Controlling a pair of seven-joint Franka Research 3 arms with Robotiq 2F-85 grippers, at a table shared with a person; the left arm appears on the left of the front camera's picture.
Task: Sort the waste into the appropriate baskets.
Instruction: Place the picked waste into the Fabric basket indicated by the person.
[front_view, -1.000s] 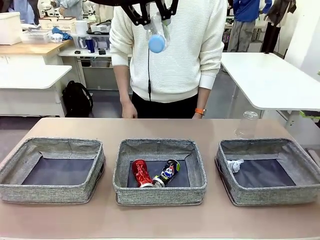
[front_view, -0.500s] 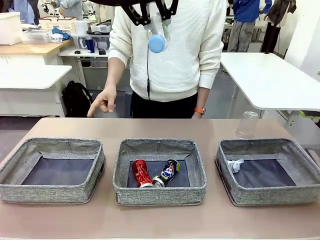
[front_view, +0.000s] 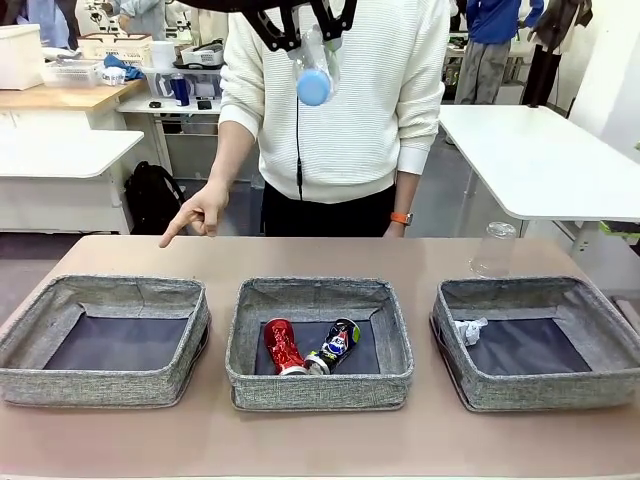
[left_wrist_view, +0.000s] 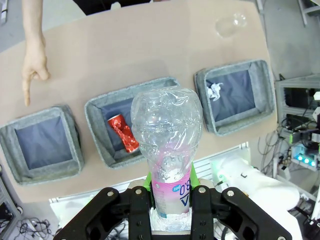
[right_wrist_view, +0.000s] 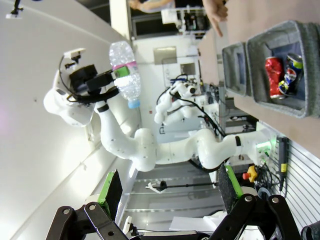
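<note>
High over the table's middle, my left gripper (front_view: 308, 38) is shut on a clear blue-capped bottle (front_view: 313, 75) that hangs cap down; the left wrist view shows the bottle (left_wrist_view: 167, 145) between the fingers. Below it stand three grey baskets, left (front_view: 100, 385), middle (front_view: 320, 392) and right (front_view: 540, 395). A red can (front_view: 282, 346) and a dark can (front_view: 338, 342) lie in the middle basket, and a paper wad (front_view: 469, 330) lies in the right one. A clear cup (front_view: 494, 250) stands on the table behind the right basket. My right gripper (right_wrist_view: 167, 192) is open, raised off to the side.
The person stands at the far edge, one hand (front_view: 195, 215) pointing a finger down towards the table behind the left basket. The other hand (front_view: 397, 226) hangs at the table's edge. White tables stand at the left and right beyond.
The person's hand has come up from the table's edge and now points down and to the left. My left gripper and its bottle have stayed in place.
</note>
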